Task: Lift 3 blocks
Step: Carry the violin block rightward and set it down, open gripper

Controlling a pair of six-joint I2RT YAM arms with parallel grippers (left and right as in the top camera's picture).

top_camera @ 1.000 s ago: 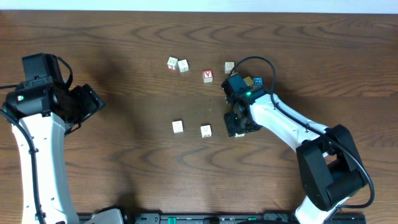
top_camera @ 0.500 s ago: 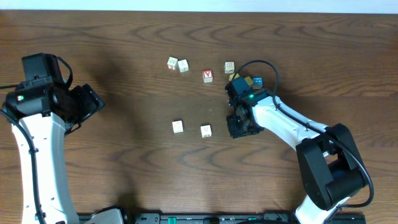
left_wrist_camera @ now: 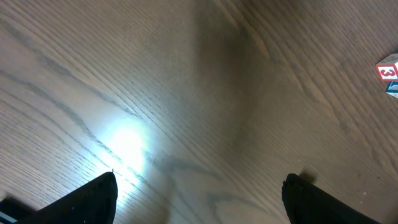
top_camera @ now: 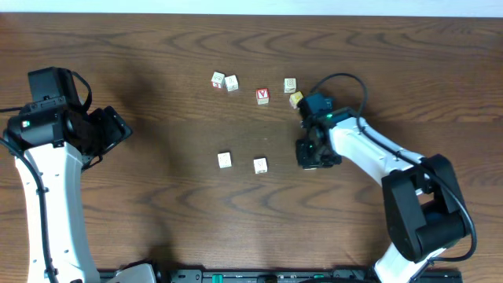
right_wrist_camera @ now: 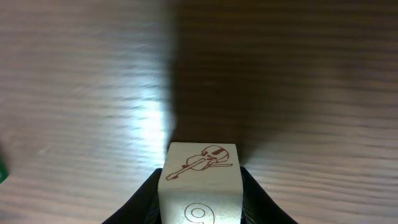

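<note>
Two cream blocks lie side by side at the table's middle, one block (top_camera: 225, 159) on the left and the other block (top_camera: 260, 165) just right of it. A third block (right_wrist_camera: 199, 180), cream with a red violin drawing and a numeral, sits clamped between my right gripper's (right_wrist_camera: 200, 196) black fingers. From overhead my right gripper (top_camera: 314, 153) stands right of the two lying blocks and hides its block. My left gripper (top_camera: 114, 130) hovers far to the left, open and empty, with only bare wood between its fingers (left_wrist_camera: 93, 199).
Other cubes stand at the back: two white ones (top_camera: 218, 79) (top_camera: 231, 82), a red-faced one (top_camera: 262, 96), a pale one (top_camera: 290, 84) and a yellow one (top_camera: 296, 99) close to my right arm. A red and blue cube (left_wrist_camera: 388, 71) shows at the left wrist view's edge.
My right gripper has closed on the block and shifted to the right, away from the two lying blocks. The left arm has not moved.
</note>
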